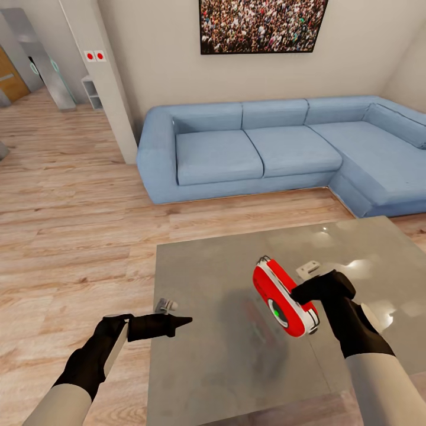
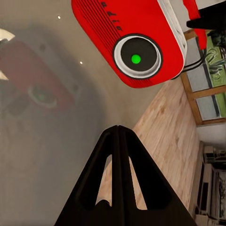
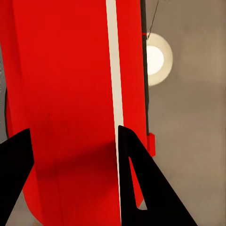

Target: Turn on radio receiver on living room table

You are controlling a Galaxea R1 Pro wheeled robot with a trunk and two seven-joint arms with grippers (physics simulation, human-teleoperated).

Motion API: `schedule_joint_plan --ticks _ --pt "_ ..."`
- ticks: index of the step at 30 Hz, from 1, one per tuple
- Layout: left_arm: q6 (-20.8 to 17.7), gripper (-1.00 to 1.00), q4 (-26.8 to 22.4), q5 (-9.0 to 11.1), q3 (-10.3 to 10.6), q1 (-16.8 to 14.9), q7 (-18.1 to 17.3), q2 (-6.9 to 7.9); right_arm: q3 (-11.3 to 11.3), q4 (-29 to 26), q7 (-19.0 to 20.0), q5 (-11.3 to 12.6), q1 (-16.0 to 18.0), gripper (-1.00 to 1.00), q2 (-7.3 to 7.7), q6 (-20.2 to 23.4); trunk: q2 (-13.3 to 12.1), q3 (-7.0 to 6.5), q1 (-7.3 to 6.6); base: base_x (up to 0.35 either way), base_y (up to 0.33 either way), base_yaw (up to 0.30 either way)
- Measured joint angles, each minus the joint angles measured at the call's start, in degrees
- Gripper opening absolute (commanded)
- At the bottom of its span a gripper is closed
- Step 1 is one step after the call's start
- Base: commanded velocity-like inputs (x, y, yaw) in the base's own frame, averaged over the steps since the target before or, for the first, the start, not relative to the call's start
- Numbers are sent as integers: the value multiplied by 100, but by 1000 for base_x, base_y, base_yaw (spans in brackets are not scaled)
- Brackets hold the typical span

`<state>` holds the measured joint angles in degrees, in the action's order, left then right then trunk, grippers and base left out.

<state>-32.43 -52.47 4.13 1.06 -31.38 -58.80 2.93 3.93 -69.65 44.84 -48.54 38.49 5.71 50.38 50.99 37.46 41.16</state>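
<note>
Holding the radio receiver [image 1: 285, 296] clear of the table [image 1: 213, 355], your right gripper [image 1: 307, 291] has its fingers clamped on the red body, seen from the head, while the blue sofa [image 1: 260, 148] and the framed crowd photo [image 1: 260, 25] mark the living room behind. The radio hangs tilted over the grey top, dial toward your left arm. Your left gripper [image 1: 177, 322] sits at the table's near-left edge with its tips pressed together and nothing in them; bare tabletop lies between it and the radio, so there is room to reach across.

From the left wrist, the dial [image 2: 137, 56] shows a green spot at its centre, which suggests the set is already on, though that is a judgement. The closed fingers [image 2: 117, 188] point toward it, well apart.

From the right wrist, the two fingers [image 3: 136, 188] straddle the red shell [image 3: 66, 94] and its white trim band, with the table below. What appears left is setting the radio back down.
</note>
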Motion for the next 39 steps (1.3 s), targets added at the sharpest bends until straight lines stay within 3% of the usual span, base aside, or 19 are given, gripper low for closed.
schedule_joint_plan --ticks 8,25,34,39 --pt "0 -100 0 0 -1 0 0 2 11 2 0 230 0 -100 16 4 0 0 0 0 0 0" --pt "-8 -100 0 0 -9 0 2 0 12 73 -32 276 0 -100 -2 -28 0 0 0 0 0 0" --pt "-9 -100 0 0 -9 0 2 1 24 286 -75 423 -1 -100 -32 -339 0 0 0 0 0 0" --pt "-9 -100 0 0 -10 0 7 -1 234 440 -130 624 0 -100 -28 -486 0 0 0 0 0 0"
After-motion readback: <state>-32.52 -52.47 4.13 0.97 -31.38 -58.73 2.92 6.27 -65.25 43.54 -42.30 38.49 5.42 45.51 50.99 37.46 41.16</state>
